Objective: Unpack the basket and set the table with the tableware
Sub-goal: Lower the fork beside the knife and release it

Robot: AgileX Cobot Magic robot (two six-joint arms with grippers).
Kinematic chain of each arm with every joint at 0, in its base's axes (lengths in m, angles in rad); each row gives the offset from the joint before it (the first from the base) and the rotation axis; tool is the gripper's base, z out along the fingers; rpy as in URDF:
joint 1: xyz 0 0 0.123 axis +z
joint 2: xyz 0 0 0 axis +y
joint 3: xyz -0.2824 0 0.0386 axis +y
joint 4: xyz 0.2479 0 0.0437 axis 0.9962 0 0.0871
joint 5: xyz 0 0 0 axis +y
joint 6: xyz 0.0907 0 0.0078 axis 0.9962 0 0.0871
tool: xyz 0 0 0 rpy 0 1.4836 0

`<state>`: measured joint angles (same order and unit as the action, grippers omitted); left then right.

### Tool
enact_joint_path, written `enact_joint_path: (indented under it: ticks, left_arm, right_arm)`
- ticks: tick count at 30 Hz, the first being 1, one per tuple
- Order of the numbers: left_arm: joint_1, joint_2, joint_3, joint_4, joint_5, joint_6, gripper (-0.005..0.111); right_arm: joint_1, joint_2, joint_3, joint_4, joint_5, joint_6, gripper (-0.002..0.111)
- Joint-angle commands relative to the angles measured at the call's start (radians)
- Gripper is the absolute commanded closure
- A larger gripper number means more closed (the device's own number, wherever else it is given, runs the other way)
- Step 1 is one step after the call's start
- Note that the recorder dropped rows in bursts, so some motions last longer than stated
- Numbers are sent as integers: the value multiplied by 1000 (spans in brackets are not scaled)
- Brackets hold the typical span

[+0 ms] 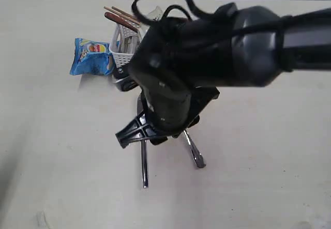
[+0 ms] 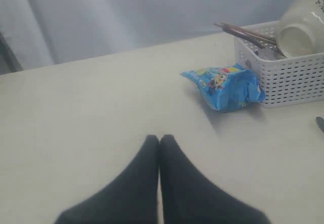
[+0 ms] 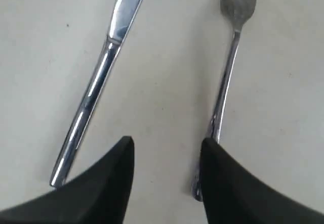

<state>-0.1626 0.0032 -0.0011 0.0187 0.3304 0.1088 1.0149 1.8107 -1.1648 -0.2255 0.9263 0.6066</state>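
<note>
While right pincer [image 3: 167, 145] gapes, fork [image 3: 228, 82] lies beside it.

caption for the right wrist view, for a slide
Right gripper, jaws open, over a steel knife and fork lying side by side on the pale table.

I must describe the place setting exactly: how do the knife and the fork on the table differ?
The knife ends in a smooth blade, the fork in tines. The fork's handle end is partly hidden by a finger of the open right gripper; the knife's shows whole. Both are shiny steel, flat on the table, apart, unheld.
</note>
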Motion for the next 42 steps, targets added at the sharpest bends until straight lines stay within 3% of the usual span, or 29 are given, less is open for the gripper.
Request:
enact_joint_path:
  ticks: [1,3,9,21,23,25,26,27,34,42]
  left_arm:
    - [-6,-3,1,4,-7,-1,107]
    - [-6,-3,1,-8,-7,-1,107]
    - [-6,-3,1,-6,-7,-3,107]
    - [-6,-3,1,-6,-7,-1,107]
    - [-6,-3,1,-6,-7,-1,107]
    - [-6,-3,1,-4,-7,-1,107]
    - [-6,-3,1,-4,-7,-1,107]
    - [-6,-3,1,-4,-7,-1,107]
    - [-6,-3,1,-5,-7,1,107]
    - [-6,-3,1,-5,-7,1,107]
  right_arm:
    - [-125,19,-13,214,-48,-167,67]
    - [-177,33,-13,302,-64,-250,67]
    - [-257,77,-13,286,-80,-303,67]
    - [-265,189,-13,285,-180,-317,67]
    - [-265,201,-13,285,-186,-316,72]
    - [-265,203,-13,285,-179,-328,89]
    - [-265,203,-13,285,-166,-332,105]
    - [-265,203,-13,285,-161,-332,108]
    - [-257,203,-13,464,-170,-302,109]
    - [-243,197,-13,520,-230,-264,109]
